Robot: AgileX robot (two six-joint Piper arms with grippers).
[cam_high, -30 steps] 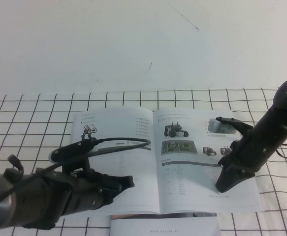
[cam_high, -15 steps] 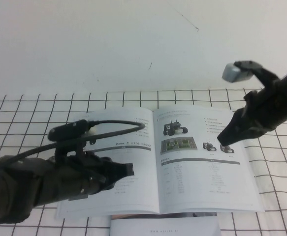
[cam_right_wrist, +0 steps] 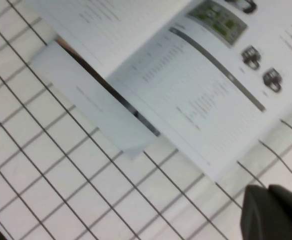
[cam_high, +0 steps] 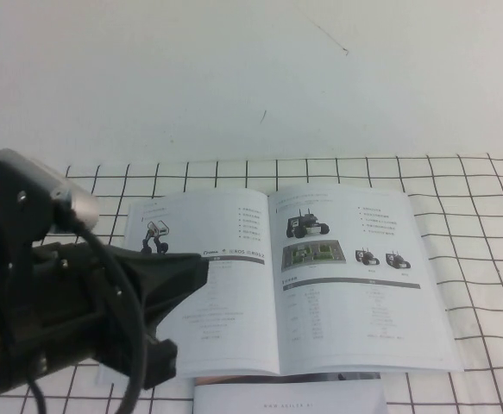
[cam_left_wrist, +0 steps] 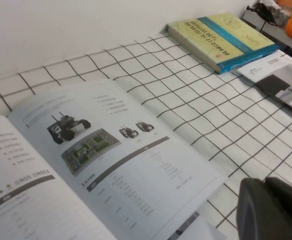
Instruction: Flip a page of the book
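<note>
Raised camera looks down across the gridded cloth; both wrist cameras hover close, angled onto the thin white open manual's (cam_high: 286, 280) right-hand printed page (cam_left_wrist: 120, 165), shared by all.

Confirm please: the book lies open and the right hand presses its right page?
No. The book lies open, but the right hand is clear of that page, as the high view shows; the left hand hovers by the left page.

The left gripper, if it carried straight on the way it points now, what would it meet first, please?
Probably the book: the left gripper, raised at the table's left, points toward its right-hand page. Depth is unclear. The right gripper hangs above the checked cloth.
</note>
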